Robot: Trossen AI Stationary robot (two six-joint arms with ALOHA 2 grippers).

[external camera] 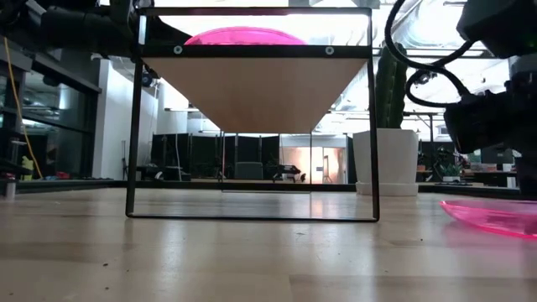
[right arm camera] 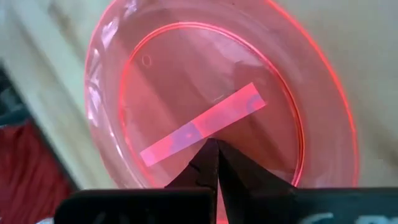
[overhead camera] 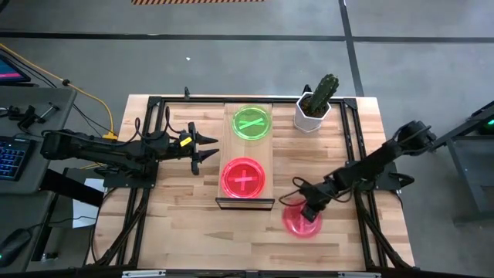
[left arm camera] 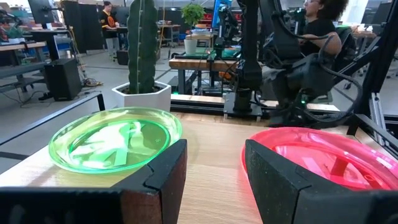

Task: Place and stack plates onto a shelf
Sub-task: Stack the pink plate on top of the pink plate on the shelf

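The shelf (overhead camera: 248, 149) is a light-wood plank on a dark frame in the table's middle. On it lie a green plate (overhead camera: 253, 122) at the far end and a red plate (overhead camera: 245, 177) at the near end. A pink plate (overhead camera: 302, 222) with a bar mark lies on the table right of the shelf. My right gripper (overhead camera: 309, 210) is shut, pointing down over that plate's far part (right arm camera: 211, 149). My left gripper (overhead camera: 210, 149) hovers open just left of the shelf, level with the gap between the two plates (left arm camera: 214, 168). No other plates are in view. My right gripper comes at the pink plate from above. Its shut fingertips (right arm camera: 208, 158) stand over the plate's inner floor (right arm camera: 205, 127), close to the bar mark. Whether they touch the plate, I cannot tell. The plate lies on the table (external camera: 495, 216).
A white pot with a cactus (overhead camera: 314, 110) stands at the shelf's far right corner. Black frame rails run along the table's left and right sides (overhead camera: 363, 177). The shelf board sits raised on its frame (external camera: 260, 92). Bare tabletop lies near the front edge (overhead camera: 231, 239).
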